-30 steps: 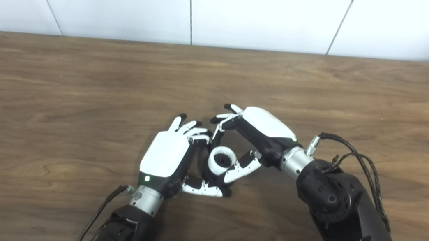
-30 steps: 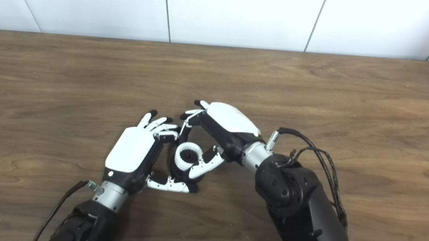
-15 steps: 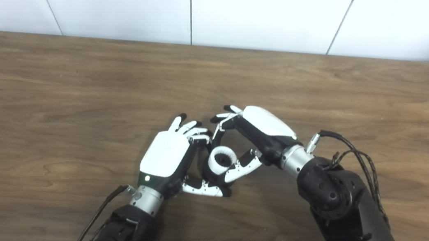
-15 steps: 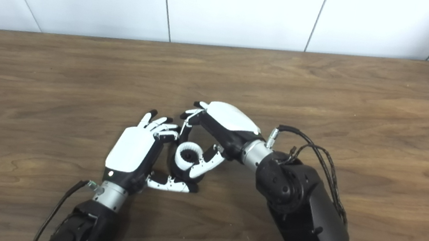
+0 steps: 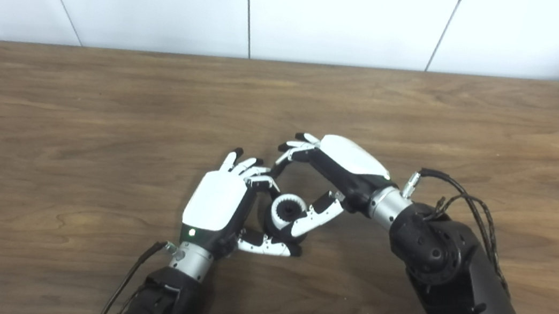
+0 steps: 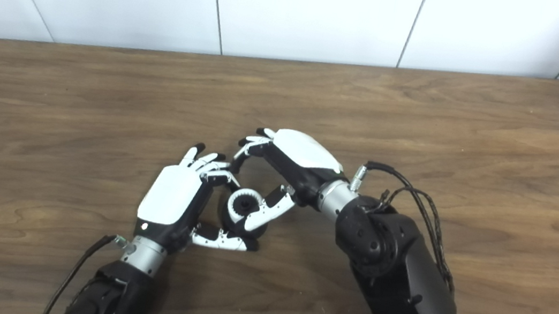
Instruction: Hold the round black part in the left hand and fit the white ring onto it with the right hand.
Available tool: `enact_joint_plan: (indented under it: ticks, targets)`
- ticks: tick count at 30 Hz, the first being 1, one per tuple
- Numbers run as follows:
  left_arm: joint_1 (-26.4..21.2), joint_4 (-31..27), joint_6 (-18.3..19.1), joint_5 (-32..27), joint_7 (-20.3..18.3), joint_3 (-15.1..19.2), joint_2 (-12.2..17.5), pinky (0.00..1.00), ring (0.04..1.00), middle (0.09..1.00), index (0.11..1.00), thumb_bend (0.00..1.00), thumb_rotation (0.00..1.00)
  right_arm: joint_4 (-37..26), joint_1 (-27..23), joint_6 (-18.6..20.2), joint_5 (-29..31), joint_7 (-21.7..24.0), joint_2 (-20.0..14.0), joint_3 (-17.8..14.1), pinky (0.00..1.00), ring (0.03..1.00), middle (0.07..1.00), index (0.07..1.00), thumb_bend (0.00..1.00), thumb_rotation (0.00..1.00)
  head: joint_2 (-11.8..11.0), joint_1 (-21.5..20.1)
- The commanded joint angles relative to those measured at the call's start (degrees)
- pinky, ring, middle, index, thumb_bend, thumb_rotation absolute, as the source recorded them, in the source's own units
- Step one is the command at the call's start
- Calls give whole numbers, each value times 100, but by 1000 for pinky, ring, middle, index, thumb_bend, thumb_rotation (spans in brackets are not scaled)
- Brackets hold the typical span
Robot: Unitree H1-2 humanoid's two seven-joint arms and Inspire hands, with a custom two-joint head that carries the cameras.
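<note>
At frame centre I am cupping the round black plastic part (image 5: 276,225) in my left hand (image 5: 216,204); the toothed white ring (image 5: 287,209) is sitting on top, my right hand (image 5: 333,177) loosely straddling it from the upper right.

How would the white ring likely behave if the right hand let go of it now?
The white ring looks like rigid plastic with a ribbed inner wall, so it would probably keep its shape. It appears seated on the round black part cradled in the left hand, so it may stay put. If knocked free, being round, it could roll across the smooth wooden table.
</note>
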Motion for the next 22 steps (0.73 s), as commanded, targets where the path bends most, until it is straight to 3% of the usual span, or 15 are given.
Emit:
enact_joint_plan:
  ticks: [1,10,22]
  targets:
    - [15,-44,5,98,-54,-59,-24,1000,886,774,486,523,51,-173,-205,-76,-45,-115,20,-69,869,990,903,709,1000,278,5,0]
    - [7,-67,38,121,-98,-56,-20,1000,887,774,487,523,52,-215,-256,-86,82,-50,-71,-189,856,989,908,723,1000,286,-2,-12]
    - [12,-114,53,65,-133,4,-2,1000,885,771,485,524,53,-813,-280,372,-4,668,-384,-648,873,987,940,788,1000,370,-9,-8]
